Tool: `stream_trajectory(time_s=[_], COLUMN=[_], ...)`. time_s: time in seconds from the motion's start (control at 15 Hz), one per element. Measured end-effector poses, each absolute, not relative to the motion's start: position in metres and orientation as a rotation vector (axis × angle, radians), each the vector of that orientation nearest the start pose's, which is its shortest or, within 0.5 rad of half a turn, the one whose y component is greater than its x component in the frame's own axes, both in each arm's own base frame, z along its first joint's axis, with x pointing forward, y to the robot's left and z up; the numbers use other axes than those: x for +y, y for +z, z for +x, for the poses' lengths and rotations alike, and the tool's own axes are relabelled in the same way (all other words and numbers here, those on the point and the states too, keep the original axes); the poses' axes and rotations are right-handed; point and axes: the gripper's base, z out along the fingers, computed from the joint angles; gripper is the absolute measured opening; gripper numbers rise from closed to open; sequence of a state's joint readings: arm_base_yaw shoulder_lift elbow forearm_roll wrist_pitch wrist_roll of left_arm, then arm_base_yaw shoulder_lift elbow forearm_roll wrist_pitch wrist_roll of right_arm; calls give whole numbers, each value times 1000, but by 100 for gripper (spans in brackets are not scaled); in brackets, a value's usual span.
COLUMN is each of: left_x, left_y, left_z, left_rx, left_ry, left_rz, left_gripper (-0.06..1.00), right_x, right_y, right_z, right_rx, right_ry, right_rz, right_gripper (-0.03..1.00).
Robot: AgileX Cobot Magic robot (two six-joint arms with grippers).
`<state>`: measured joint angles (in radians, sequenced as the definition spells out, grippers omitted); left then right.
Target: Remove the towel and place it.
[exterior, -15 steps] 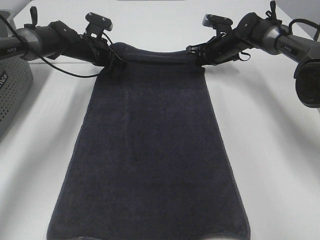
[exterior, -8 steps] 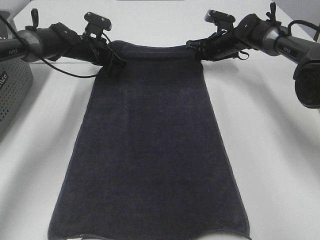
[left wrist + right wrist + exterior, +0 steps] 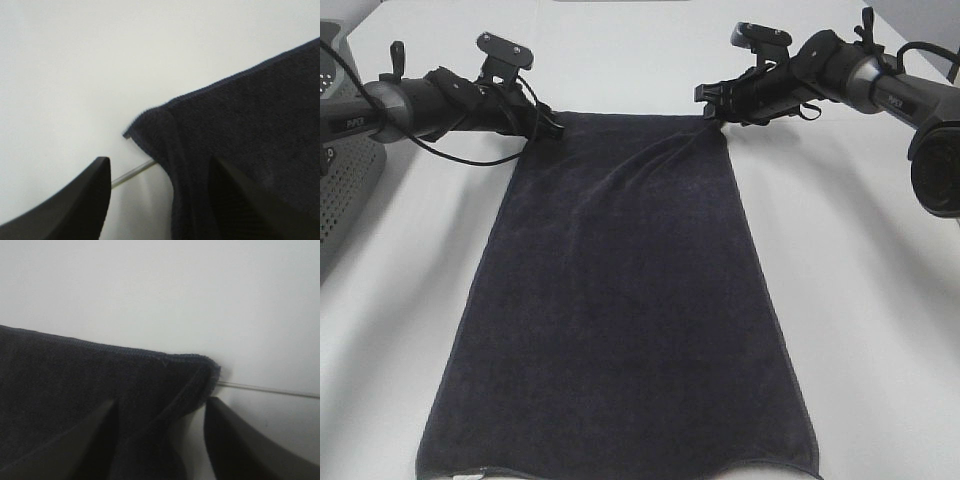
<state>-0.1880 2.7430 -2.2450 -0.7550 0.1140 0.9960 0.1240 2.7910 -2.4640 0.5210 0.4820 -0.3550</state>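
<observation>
Arm point(image 3: 355, 125) labels too blurred; nothing readable.

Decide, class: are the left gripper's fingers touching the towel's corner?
Cannot tell. In the left wrist view the open fingers straddle the towel corner; one overlaps cloth, but no contact or gap shows plainly.

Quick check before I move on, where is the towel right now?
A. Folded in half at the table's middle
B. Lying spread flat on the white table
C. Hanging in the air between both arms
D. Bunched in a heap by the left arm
B: the towel lies spread out flat along the white table, its far corners between open jaws in both wrist views.
</observation>
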Motion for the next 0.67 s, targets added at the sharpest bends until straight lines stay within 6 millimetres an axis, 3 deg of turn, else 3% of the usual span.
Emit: stream_trajectory(time_s=[0.13,0.4,0.67], left_x=[-117,-117,-125], left_y=[75,83,124], left_z=[583,583,578], left_rx=[1990,1983,1981], left_ry=[-28,-36,-125], left_rz=[472,477,547], left_gripper=[59,60,60], right_x=[95,95,98], right_y=[91,94,144], right_z=[590,588,581], right_rx=[2240,2265,2257], right_ry=[390,392,418], right_rz=[-137,-164,-220], right_gripper=[66,70,70])
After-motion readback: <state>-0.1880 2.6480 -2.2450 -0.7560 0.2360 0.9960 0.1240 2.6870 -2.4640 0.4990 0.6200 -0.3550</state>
